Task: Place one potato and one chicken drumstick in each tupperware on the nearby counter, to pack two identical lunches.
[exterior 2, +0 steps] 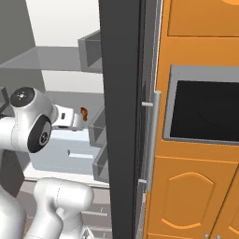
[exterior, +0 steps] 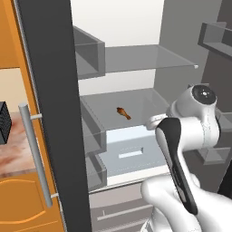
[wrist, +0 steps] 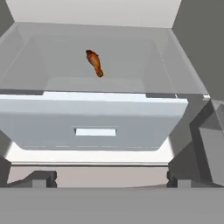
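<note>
One reddish-brown chicken drumstick (wrist: 94,62) lies on a glass fridge shelf (wrist: 52,65), also seen as drumstick (exterior: 123,113) and drumstick (exterior 2: 84,113). My gripper (wrist: 109,179) is open with nothing between its fingers, and hangs in front of that shelf, short of the drumstick. From the base views, the gripper (exterior: 153,121) reaches into the open fridge. A strip of the pinkish marble counter (exterior: 16,147) shows at the far left. The potato and the tupperware are out of view.
A pale blue fridge drawer (wrist: 94,127) sits under the shelf. The dark fridge door edge (exterior: 54,113) with its grey handle (exterior: 36,154) stands left of the arm. Grey door bins (exterior: 88,56) jut inward. A black toaster (exterior: 3,122) is on the counter. An oven window (exterior 2: 200,109) is set in orange cabinets.
</note>
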